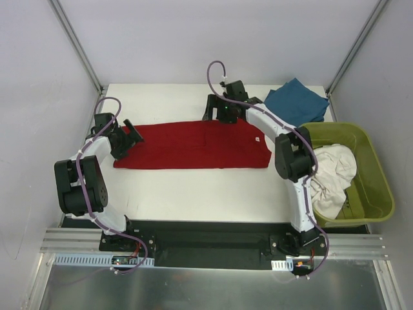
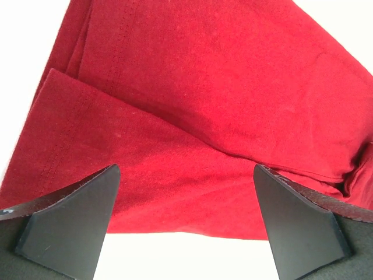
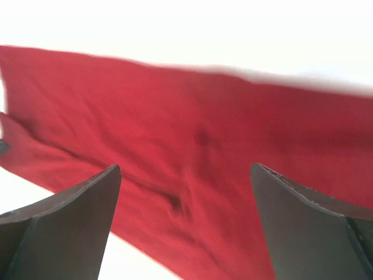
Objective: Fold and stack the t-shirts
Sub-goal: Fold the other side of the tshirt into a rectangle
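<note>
Fingers (image 2: 76, 221) of the left gripper (image 2: 186, 170) stand spread wide over the left end of the deep red t-shirt (image 1: 193, 145) and pinch nothing. The right gripper (image 3: 185, 168) is spread the same way, over the shirt's far edge near its middle. The red shirt lies folded into a long band across the middle of the white table (image 1: 193, 194), with a small white label (image 1: 256, 137) showing near its right end. The teal-blue t-shirt (image 1: 297, 101) lies folded at the table's far right corner. The white t-shirt (image 1: 332, 174) is bunched inside the olive-green tub (image 1: 382, 194), which stands at the table's right edge. Plain pale walls (image 1: 193, 39) close in the table on three sides, and metal struts (image 1: 74, 35) slant up at the back corners. A metal rail (image 1: 64, 244) runs along the near edge.
</note>
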Controlling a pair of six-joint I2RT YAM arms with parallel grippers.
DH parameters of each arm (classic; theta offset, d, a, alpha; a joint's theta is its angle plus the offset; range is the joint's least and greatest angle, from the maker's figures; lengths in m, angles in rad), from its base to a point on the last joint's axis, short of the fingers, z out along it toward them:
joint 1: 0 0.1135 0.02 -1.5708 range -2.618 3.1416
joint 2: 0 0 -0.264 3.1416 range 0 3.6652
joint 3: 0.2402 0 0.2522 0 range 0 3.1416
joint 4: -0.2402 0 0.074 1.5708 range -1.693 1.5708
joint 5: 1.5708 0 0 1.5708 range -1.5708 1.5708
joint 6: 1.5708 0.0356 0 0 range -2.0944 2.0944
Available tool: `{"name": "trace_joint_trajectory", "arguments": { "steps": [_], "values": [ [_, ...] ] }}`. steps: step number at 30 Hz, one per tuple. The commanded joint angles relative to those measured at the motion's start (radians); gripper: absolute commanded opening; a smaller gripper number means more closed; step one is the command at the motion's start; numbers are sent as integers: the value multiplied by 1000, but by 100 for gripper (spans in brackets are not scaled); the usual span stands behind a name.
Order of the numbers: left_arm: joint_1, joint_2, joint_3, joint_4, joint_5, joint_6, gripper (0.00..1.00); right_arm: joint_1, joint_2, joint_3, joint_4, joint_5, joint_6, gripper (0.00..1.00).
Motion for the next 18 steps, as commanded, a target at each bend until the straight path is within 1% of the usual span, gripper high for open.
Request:
{"name": "trace_joint_trajectory", "arguments": {
  "steps": [1,2,3,4,5,6,8,10,12,15,18],
  "values": [
    [7,-35,7,20,55,12,99,4,-297,-183,-62,155,-61,96],
    [4,-31,14,20,83,1,99,4,-341,-303,-66,166,-63,96],
    [2,-23,21,27,101,-8,99,4,-419,-373,-66,164,-55,96],
    [-5,-9,44,36,103,-50,99,5,-449,-431,-61,160,-46,96],
    [-31,35,66,38,115,-69,99,5,-473,-527,-56,152,-19,96],
    [-51,61,128,38,128,-78,99,5,-499,-559,-56,155,1,96],
    [-94,150,196,40,141,-98,99,2,-496,-594,-61,129,43,96],
    [-137,202,271,38,163,-101,99,2,-464,-608,-67,100,63,96],
    [-151,253,290,32,140,-108,99,-1,-417,-607,-78,69,90,96],
    [-151,284,270,23,114,-121,99,-10,-357,-604,-73,57,130,96],
    [-156,278,210,1,158,-137,99,-13,-299,-558,-75,33,158,96]
  ]
}}
